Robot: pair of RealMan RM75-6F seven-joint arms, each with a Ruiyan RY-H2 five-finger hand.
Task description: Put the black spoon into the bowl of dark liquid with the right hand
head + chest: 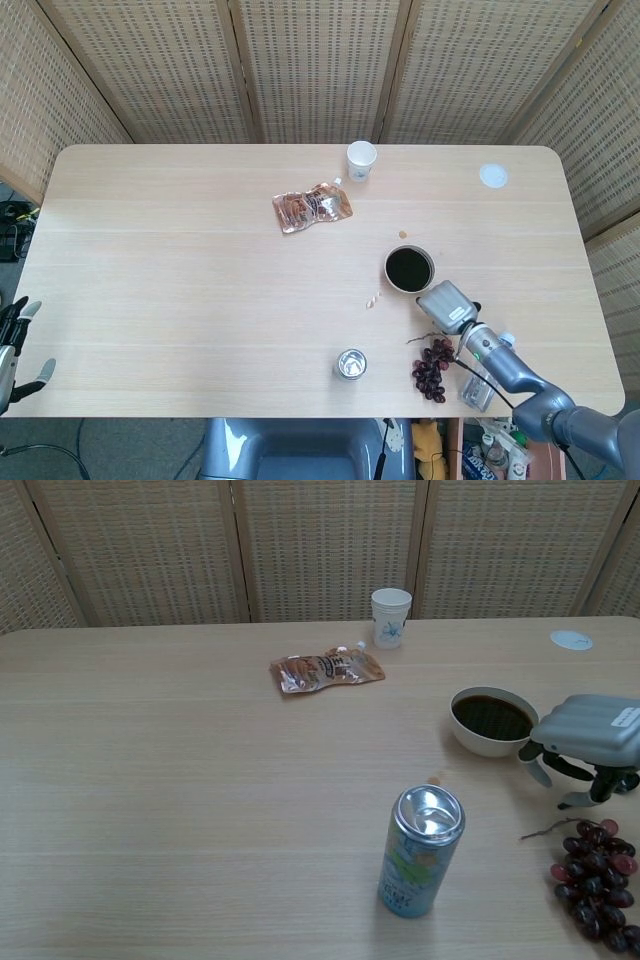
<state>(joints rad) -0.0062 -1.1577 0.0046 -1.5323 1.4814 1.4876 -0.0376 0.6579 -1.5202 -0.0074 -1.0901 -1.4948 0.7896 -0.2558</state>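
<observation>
Pale wood counter (200, 780) before woven screens: we are at the spoon pickup.
Nearest, our right hand (590, 735) hangs over the black spoon (580, 799) beside the grapes (595, 880); fingers (536, 770) curled down, grip unclear. Next: lift it to the bowl of dark liquid (492, 720) just beyond.

Bright, even, diffuse light is filling both views, casting only faint, soft shadows under objects on the pale table (200, 260). The silver top of the can (421, 850) is catching a mild glare. Both views are staying sharp, with the head view's table edges bowing slightly.
</observation>
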